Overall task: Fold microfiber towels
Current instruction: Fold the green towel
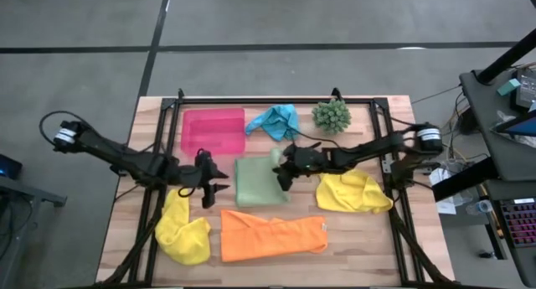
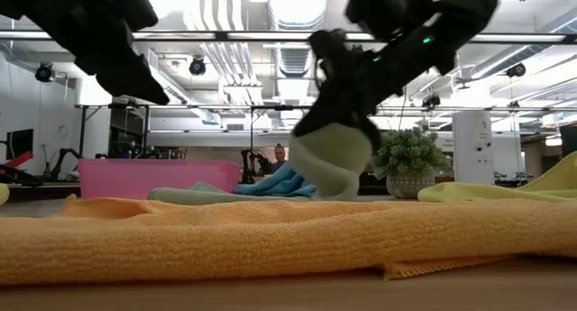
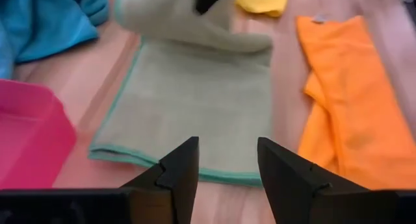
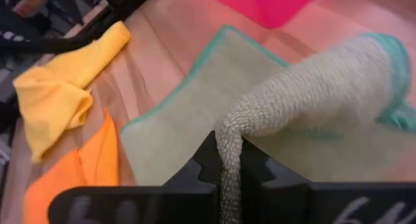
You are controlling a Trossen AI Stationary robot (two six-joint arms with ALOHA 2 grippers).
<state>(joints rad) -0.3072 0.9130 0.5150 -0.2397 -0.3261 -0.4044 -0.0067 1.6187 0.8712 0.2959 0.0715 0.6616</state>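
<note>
**Right pincer lifts green towel edge**

Right gripper [image 1: 283, 173] clamped tight on the light green towel [image 1: 258, 182], one edge pulled up off the table [image 1: 368, 247], rest flat below it. Left gripper [image 1: 215, 178] just beside the towel's other side, fingers parted, holding nothing. Orange towel [image 1: 272, 235] nearer the front of both; yellow towels [image 1: 352, 192] [image 1: 182, 229] outboard of each; turquoise towel [image 1: 275, 120] behind

Bright, even indoor light. In the low view, ceiling lamps [image 2: 297, 4] glare white and the near orange towel [image 2: 270, 243] is blurred. Both wrist views are soft; the table [image 1: 368, 239] shows faint shadows.
</note>
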